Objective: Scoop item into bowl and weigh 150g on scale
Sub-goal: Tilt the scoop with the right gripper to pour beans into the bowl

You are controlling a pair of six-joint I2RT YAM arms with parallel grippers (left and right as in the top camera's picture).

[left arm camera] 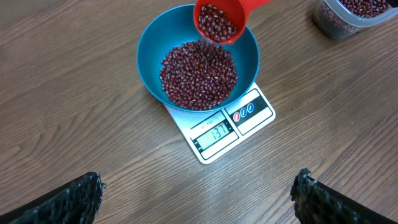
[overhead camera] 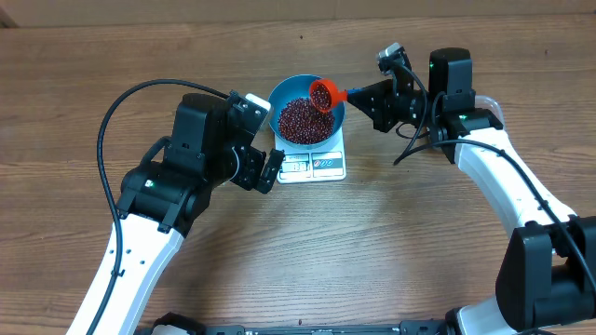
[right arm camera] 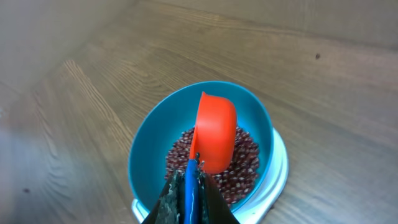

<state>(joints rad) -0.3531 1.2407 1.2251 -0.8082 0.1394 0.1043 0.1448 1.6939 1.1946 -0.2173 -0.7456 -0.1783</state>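
Pouring step: right gripper [right arm camera: 189,182], clamped on the scoop [right arm camera: 216,134] handle, tips beans [left arm camera: 199,74] into the bowl [left arm camera: 148,53] atop the scale [left arm camera: 252,115] (left gripper [overhead camera: 270,171] wide, empty); next calls for a slow trickle.

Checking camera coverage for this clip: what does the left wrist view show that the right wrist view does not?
Only left wrist: the display of the scale, a clear tub at top right, beans inside the scoop, and the open left pincer. Only right wrist: the right pincer shut on the scoop's blue handle. Both: the blue bowl of beans on the scale, with the orange scoop tilted over it.
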